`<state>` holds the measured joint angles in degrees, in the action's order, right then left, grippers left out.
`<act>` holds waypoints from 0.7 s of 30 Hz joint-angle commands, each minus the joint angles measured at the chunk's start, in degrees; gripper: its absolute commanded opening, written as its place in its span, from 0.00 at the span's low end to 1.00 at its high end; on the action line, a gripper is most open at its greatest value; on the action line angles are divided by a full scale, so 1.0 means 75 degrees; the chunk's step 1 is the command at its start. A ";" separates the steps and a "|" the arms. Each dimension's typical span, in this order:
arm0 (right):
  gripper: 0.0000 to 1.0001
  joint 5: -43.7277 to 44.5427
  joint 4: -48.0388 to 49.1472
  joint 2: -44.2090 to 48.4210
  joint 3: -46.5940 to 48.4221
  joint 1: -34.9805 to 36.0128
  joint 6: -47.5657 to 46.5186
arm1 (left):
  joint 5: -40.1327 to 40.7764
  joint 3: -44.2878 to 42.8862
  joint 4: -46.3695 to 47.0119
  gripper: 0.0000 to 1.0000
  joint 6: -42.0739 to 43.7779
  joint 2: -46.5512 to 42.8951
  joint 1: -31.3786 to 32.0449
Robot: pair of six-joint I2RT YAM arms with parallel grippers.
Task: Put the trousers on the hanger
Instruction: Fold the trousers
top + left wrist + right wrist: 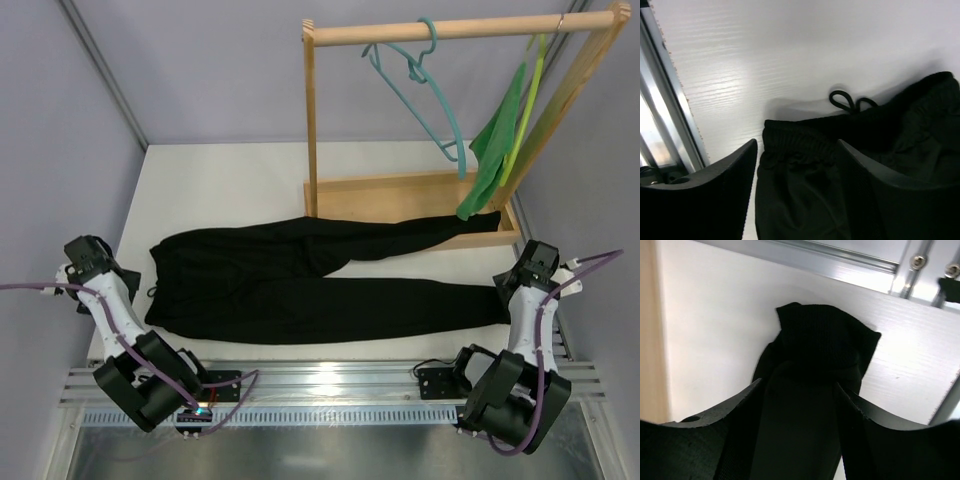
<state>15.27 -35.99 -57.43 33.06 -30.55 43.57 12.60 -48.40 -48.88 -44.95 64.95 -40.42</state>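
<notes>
From above, your wrists hide both jaws, and the wrist views crop them at the lower edge, so contact with cloth can't be told. Your left jaws stand apart, gripping nothing, with the trousers' [320, 290] waistband [805, 135] between them and the drawstring [845, 101] just beyond. Your right jaws gape likewise over the cuff [825, 340]. The trousers lie flat and black on the bench [230, 190]. The hanger [420, 95] hangs well beyond both.
</notes>
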 commanded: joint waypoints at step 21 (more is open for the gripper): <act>0.60 -0.3988 0.1235 0.0603 0.0689 -0.0041 -0.1684 | -0.0649 -0.1864 0.0718 0.62 0.0590 0.2050 0.2988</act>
<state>-6.31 -30.59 -53.65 35.07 -30.61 34.98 5.41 -56.18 -43.83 -41.91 78.17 -17.80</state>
